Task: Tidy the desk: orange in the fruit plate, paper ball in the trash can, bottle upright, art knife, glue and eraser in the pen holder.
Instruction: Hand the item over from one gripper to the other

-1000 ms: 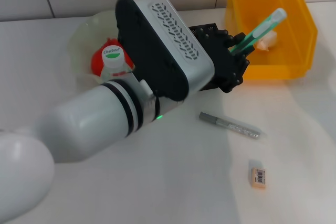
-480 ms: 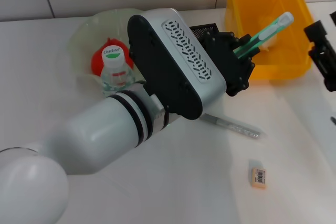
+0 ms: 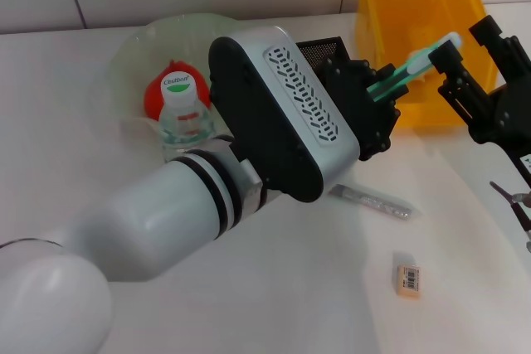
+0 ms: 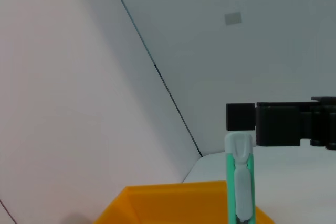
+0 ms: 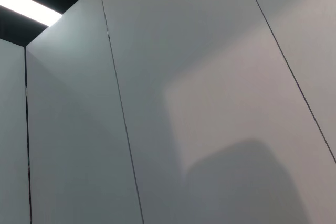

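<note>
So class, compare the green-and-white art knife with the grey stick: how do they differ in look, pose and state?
The green-and-white art knife is held off the table in the left gripper, slanting up over the yellow bin; the grey stick lies flat on the white table, untouched. The knife is bright green with a white tip; the stick is dull grey. Both are slim, pen-like items.

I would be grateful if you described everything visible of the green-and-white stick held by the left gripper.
The art knife has a slim green handle with a white slider and a white end, plastic by its look. It is clamped at its lower end in the left gripper, tilted up and away toward the orange bin. The right gripper is close beside its white tip.
</note>
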You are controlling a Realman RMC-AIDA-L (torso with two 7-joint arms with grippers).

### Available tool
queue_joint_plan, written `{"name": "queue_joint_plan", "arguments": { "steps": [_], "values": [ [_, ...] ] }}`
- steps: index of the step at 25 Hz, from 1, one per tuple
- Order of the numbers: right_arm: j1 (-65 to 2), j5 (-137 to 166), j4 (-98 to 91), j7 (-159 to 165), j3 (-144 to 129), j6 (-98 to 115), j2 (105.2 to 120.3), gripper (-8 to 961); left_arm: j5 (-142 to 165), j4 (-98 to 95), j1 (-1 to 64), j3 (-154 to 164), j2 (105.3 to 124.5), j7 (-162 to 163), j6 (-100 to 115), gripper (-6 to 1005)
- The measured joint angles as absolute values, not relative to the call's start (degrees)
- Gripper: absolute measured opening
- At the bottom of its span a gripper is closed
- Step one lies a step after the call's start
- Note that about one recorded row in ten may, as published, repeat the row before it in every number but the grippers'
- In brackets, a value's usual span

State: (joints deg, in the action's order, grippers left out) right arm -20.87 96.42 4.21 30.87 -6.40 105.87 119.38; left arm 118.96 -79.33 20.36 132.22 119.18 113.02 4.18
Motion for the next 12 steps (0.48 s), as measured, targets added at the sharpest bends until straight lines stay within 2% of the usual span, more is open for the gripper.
{"name": "queue_joint_plan", "arguments": {
  "steps": [7,12],
  "values": [
    [-21.5,97.8,2.4,34.2,-6.6,104.2,119.25,783,119.1,-79.7,20.3,132.6,119.11,113.0,4.1,217],
    [-21.6,98.8,1.2,35.9,-6.7,104.0,119.26,584,119.1,-79.7,20.2,132.6,119.09,113.0,4.1,219]
  ]
}}
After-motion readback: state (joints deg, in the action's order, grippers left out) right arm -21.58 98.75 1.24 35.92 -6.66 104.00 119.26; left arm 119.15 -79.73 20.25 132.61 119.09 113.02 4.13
